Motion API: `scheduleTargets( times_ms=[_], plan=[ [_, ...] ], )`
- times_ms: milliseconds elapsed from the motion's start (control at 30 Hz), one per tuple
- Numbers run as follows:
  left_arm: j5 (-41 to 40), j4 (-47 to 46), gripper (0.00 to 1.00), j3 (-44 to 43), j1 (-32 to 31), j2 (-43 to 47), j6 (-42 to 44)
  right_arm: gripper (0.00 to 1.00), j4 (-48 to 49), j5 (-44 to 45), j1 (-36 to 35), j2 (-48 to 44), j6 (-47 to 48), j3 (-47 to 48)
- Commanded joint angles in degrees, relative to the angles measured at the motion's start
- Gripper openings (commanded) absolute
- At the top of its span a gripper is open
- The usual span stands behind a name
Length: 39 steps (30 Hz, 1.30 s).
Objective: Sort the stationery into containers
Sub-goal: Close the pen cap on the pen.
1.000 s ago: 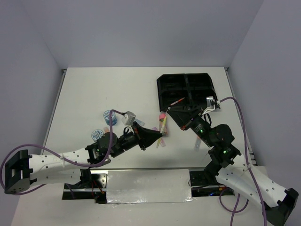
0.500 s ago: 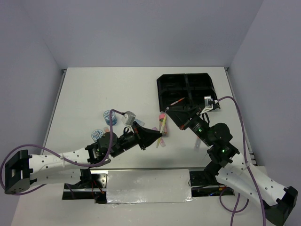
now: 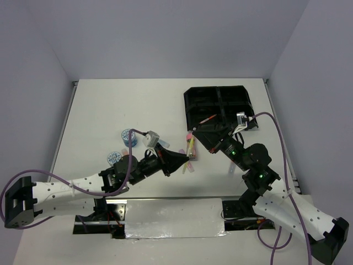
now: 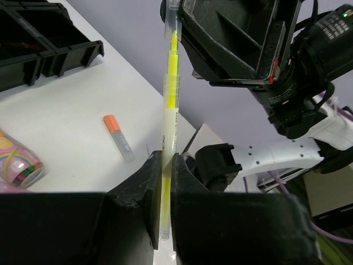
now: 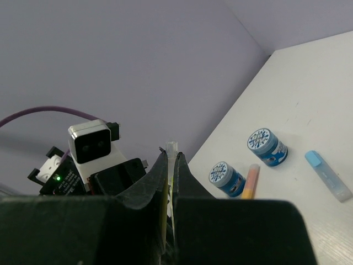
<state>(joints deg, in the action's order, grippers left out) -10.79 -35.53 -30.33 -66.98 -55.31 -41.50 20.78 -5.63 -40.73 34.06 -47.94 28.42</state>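
A thin yellow pen hangs in the air between both grippers. My left gripper is shut on its lower end, seen in the left wrist view, where the pen rises to the right gripper's fingers. My right gripper is shut on the pen's upper end; in the right wrist view the clear pen tip pokes out between the jaws. The black four-compartment tray lies at the back right and holds an orange pen.
Two blue-white jars stand at the left. An orange marker and a blue marker lie near them. A pink-patterned tube-shaped container and an orange-capped marker lie on the table under the grippers.
My right gripper has moved a little left and now sits on the pen's upper end. The left gripper has held the pen almost still.
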Motion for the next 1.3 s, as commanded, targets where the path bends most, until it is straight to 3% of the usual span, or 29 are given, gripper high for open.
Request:
scheduleTargets(
  times_ms=[0, 500, 1267],
  plan=[
    [-1.96, -2.18, 0.00, -2.02, 0.36, 1.78, 2.82, 0.00, -0.91, -3.68, -0.49, 0.74, 1.01, 0.93],
    [-4.33, -1.74, 0.00, -2.19, 0.45, 4.59, 5.37, 0.00, -4.43, -3.08, -0.49, -0.14, 2.50, -0.21],
    [-8.19, -5.51, 0.00, -4.91, 0.45, 0.91, 8.44, 0.00, 2.25, -8.17, -1.37, 2.85, -3.99, -3.46]
  ],
)
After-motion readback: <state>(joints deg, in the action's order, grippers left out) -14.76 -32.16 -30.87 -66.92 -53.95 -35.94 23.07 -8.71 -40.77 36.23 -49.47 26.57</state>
